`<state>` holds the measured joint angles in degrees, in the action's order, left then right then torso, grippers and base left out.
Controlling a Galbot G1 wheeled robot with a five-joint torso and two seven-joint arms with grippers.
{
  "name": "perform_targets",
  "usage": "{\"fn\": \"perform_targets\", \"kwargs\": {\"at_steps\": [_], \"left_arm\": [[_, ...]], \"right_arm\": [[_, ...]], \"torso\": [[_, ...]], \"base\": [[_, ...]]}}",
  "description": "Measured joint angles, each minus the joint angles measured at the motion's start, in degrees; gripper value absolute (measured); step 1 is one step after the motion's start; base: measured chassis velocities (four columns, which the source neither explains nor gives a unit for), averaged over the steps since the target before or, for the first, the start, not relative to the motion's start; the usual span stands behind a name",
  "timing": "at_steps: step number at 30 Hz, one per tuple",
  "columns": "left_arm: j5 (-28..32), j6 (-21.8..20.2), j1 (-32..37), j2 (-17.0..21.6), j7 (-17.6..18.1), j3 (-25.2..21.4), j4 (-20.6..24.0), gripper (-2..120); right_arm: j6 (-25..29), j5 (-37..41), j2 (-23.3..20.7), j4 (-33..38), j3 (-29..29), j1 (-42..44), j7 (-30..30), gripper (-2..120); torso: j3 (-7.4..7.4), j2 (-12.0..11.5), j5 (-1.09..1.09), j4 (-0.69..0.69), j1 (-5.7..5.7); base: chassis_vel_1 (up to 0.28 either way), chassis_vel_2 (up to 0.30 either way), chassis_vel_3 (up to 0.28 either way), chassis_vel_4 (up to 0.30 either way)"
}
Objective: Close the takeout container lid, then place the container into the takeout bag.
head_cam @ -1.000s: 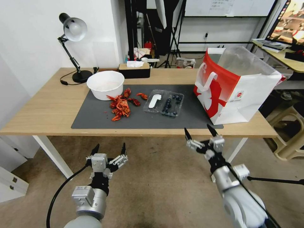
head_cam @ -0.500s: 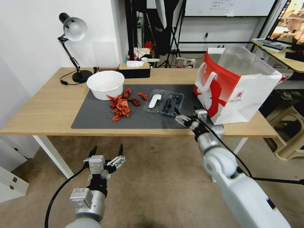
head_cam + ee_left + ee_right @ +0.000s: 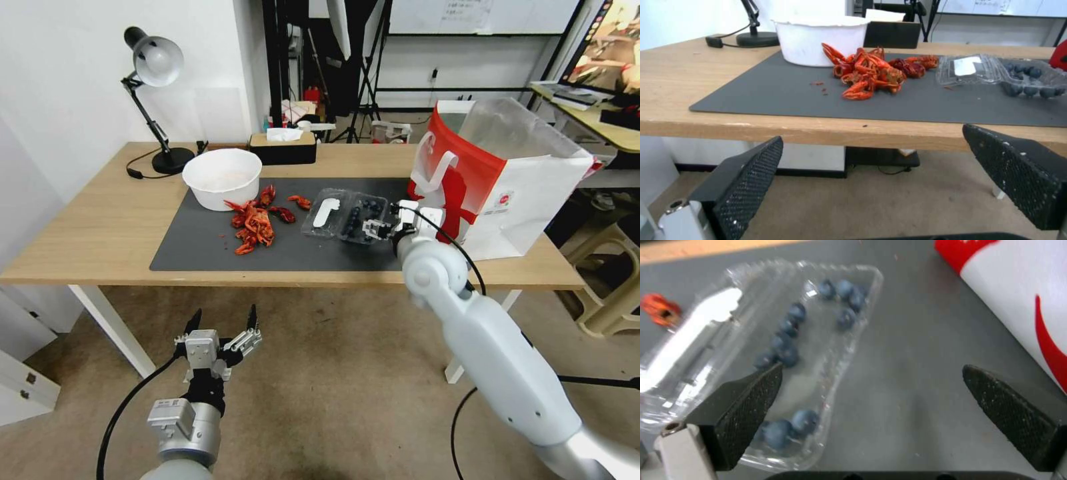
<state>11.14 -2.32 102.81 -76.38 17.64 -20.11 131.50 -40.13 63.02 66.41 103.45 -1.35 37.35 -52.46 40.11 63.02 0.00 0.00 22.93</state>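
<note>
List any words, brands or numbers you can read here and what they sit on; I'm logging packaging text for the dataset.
None can be read.
White label on the open lid: no print can be made out.
Round red logo on the takeout bag, with small lines beside it: too small to read.
Whiteboard at the back: faint writing, too blurred to read.
Monitor: a picture, no legible text.
</note>
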Motion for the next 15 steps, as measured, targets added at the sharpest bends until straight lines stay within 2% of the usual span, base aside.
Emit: {"fn": "perform_targets", "kwargs": {"at_steps": [15], "left_arm": [[0.0, 0.1, -0.2, 0.1, 0.1, 0.0, -0.2, 100]], "right_arm": [[-1.9, 3.0, 0.0, -1.2, 1.6, -1.6, -2.9, 100]], "torso": [[0.0, 0.0, 0.0, 0.0, 0.0]], "base": [[0.0, 0.0, 0.0, 0.0]]}}
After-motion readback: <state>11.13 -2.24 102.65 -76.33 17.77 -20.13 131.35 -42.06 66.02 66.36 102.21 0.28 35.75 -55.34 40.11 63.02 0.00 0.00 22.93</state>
